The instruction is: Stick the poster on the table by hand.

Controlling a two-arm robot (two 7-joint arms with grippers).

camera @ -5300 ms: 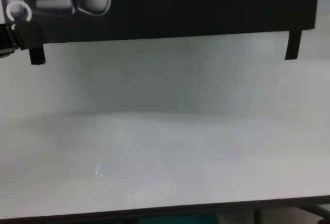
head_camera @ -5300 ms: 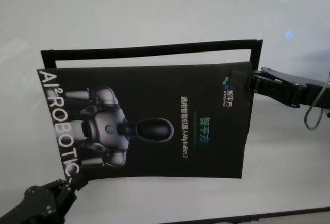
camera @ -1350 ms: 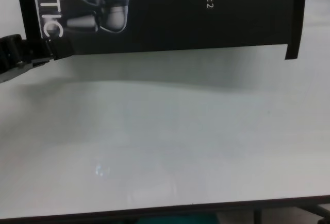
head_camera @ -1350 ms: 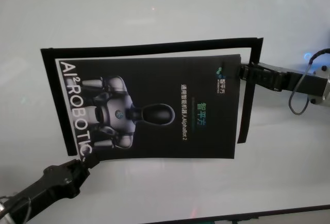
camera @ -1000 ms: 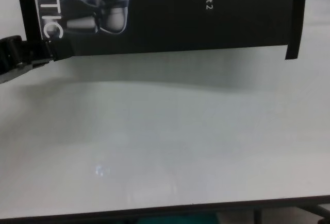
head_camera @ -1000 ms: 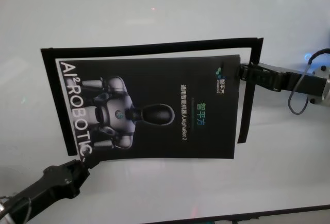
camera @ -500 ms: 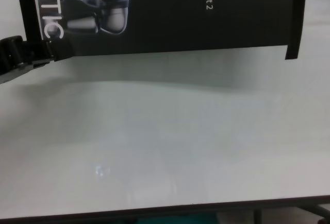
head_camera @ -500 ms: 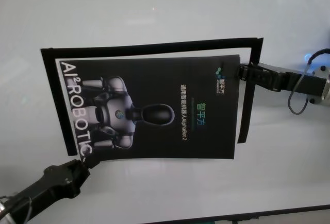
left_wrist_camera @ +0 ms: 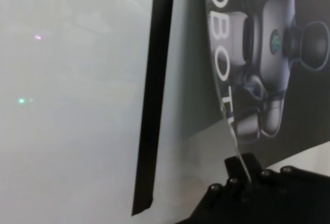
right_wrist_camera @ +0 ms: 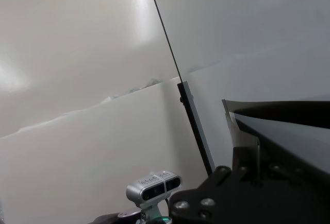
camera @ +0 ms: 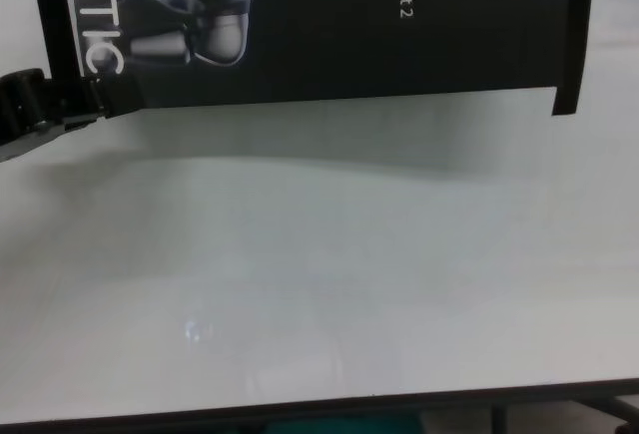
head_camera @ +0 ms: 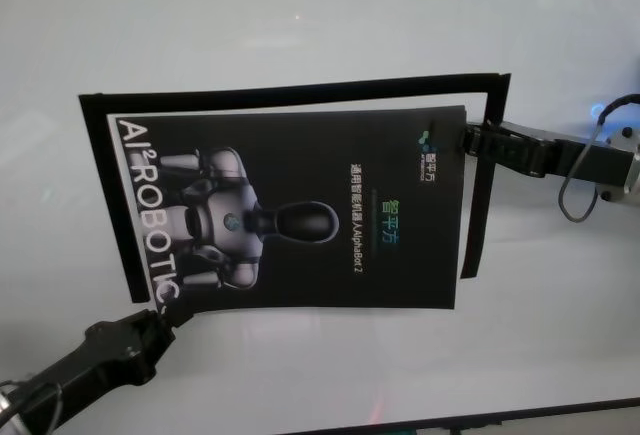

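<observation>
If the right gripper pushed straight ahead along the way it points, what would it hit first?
The poster itself: the right gripper is shut on its edge, pointing across the sheet. Height above the table is unclear.

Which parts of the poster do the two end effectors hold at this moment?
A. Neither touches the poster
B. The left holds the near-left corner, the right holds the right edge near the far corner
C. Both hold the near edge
B: the left end effector pinches the poster at its near-left corner, and the right end effector grips its right edge near the far corner.

Left claw (head_camera: 165, 317) clamped shut, right claw (head_camera: 468, 141) clamped shut, arms outstretched
</observation>
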